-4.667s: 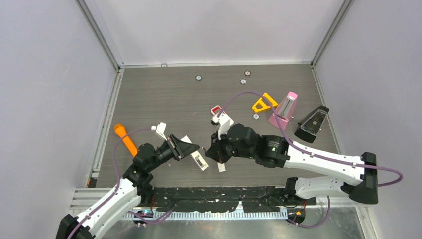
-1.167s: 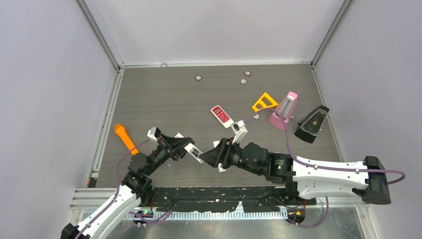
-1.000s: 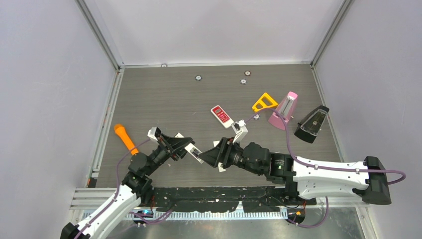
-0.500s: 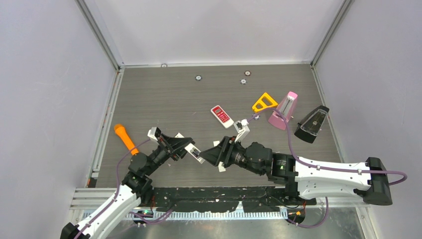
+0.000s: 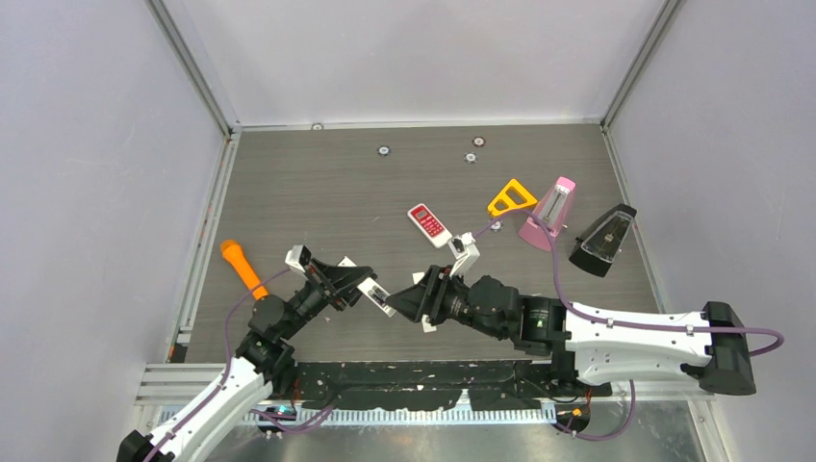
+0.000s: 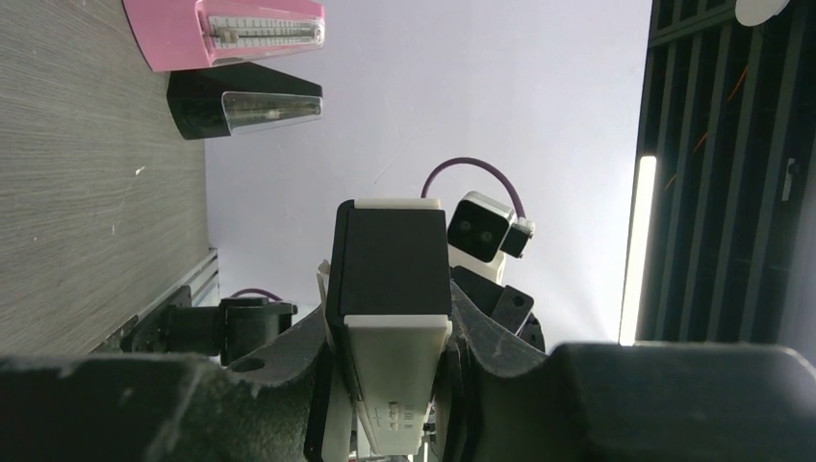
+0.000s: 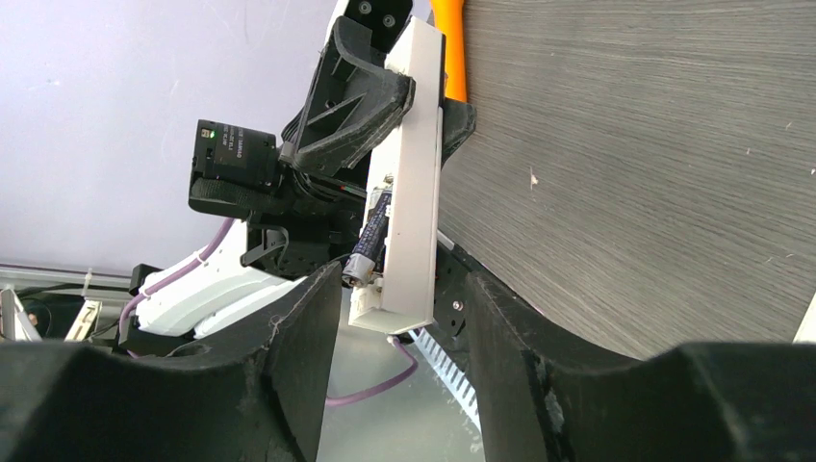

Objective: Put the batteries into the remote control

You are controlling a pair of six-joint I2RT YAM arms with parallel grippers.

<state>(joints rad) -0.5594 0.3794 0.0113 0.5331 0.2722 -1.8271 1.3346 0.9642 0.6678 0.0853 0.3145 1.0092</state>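
My left gripper (image 5: 348,284) is shut on a white remote (image 5: 377,295) and holds it off the table, its free end toward the right arm. In the left wrist view the remote (image 6: 390,289) sits clamped between the fingers (image 6: 481,332). In the right wrist view the remote (image 7: 416,183) shows its open side with a dark battery (image 7: 370,236) lying in it. My right gripper (image 7: 396,289) is open, its fingers on either side of the remote's end without touching it; it also shows in the top view (image 5: 412,298). No other batteries show.
A small white flat piece (image 5: 428,325) lies under the right gripper. A red remote (image 5: 425,221), a yellow triangle (image 5: 510,199), a pink metronome (image 5: 550,214) and a black metronome (image 5: 603,241) stand at the right. An orange stick (image 5: 242,269) lies at the left.
Since the earliest frame the left gripper has raised the remote and the right gripper has stayed about where it was, at its end. Over the last second both arms have hardly moved.
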